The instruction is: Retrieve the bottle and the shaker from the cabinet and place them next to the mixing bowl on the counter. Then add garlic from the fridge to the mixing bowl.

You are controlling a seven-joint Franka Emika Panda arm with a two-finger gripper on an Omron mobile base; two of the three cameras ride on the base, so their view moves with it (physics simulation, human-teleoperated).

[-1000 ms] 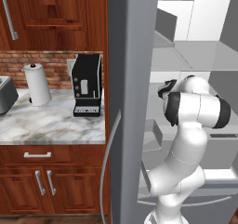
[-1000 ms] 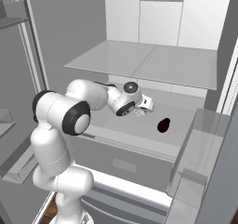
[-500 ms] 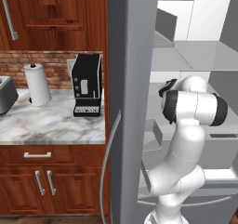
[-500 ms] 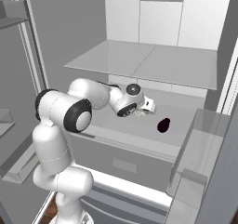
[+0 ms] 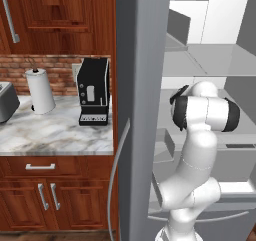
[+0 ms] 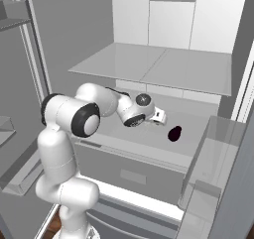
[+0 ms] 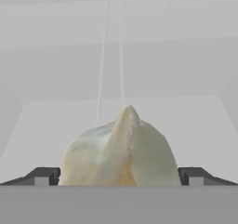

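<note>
The garlic (image 7: 120,151), a pale off-white lump, lies on a grey shelf (image 6: 119,134) inside the open fridge (image 5: 142,85). My gripper (image 7: 118,175) is open and low over that shelf, with the garlic between its two dark fingertips (image 7: 44,175); no pad visibly touches it. In the right base view the gripper (image 6: 154,119) reaches in from the left and covers most of the garlic. The wooden cabinet (image 5: 50,15) hangs above the marble counter (image 5: 50,132) left of the fridge. The bottle, the shaker and the mixing bowl are out of view.
A small dark object (image 6: 174,133) lies on the same shelf just right of my hand. A clear door bin (image 6: 213,153) stands at the right. On the counter are a black coffee machine (image 5: 94,91), a paper towel roll (image 5: 40,91) and a toaster (image 5: 6,102).
My hand has crept a little to the right and forward along the shelf, closing over the garlic, which now shows less in the right base view. The jaws stay wide.
</note>
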